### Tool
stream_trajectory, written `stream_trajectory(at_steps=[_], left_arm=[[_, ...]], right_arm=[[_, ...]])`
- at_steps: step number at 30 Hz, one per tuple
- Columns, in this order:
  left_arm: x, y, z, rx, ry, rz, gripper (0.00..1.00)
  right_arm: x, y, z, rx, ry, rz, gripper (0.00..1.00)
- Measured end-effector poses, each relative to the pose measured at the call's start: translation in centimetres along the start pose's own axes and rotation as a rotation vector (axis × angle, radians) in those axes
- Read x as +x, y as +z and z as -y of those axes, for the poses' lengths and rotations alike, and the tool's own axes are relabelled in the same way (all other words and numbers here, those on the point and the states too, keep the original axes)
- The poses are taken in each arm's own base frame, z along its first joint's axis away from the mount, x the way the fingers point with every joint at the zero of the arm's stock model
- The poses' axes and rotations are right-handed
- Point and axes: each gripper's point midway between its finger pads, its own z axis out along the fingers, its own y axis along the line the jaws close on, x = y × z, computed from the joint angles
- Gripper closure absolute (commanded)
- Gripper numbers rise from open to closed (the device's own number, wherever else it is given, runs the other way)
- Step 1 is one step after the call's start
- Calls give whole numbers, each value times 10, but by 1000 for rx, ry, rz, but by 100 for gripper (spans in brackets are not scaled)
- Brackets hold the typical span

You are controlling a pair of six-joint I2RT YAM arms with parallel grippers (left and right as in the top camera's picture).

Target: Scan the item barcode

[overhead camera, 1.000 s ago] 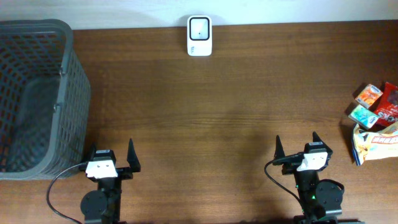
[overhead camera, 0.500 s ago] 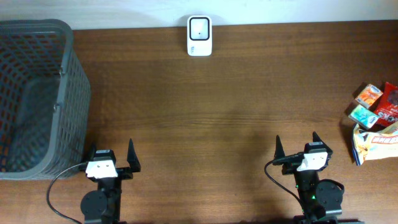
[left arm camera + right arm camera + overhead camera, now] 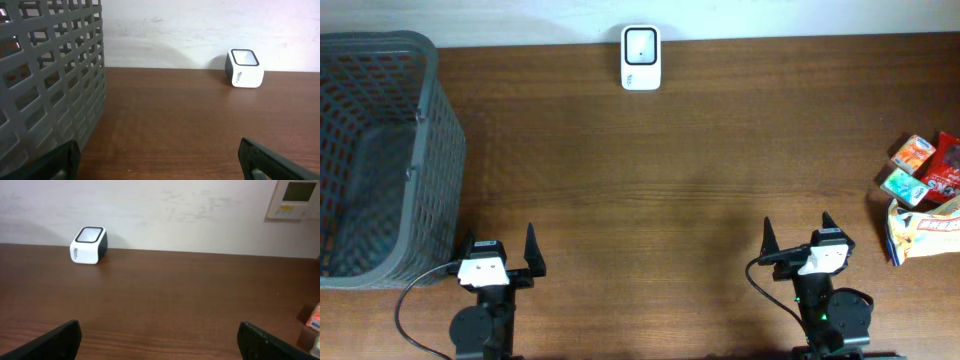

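**Both arms parked, jaws wide**

The two arms (image 3: 480, 325) sit folded low at the bottom of the overhead view, well apart and side by side. The left gripper (image 3: 500, 252) points straight ahead with its jaws spread wide and nothing between them. The right gripper (image 3: 797, 240) is posed the same way, open and empty. In each wrist view, only the dark fingers (image 3: 265, 159) show at the lower corners.

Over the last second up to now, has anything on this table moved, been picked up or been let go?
Nothing has visibly changed. The left gripper and right gripper sit open at the near edge of the table as before, holding nothing. The white scanner at the far edge, the grey basket on the left and the snack packs on the right lie where they were.
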Motion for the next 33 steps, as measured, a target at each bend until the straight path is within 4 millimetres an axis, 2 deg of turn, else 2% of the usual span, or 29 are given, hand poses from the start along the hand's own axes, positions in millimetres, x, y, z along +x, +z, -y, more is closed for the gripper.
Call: stream_trajectory(at_steps=[33], left_arm=[[0,0,0,0,0,0,1]], right_arm=[[0,0,0,0,43,0,2]])
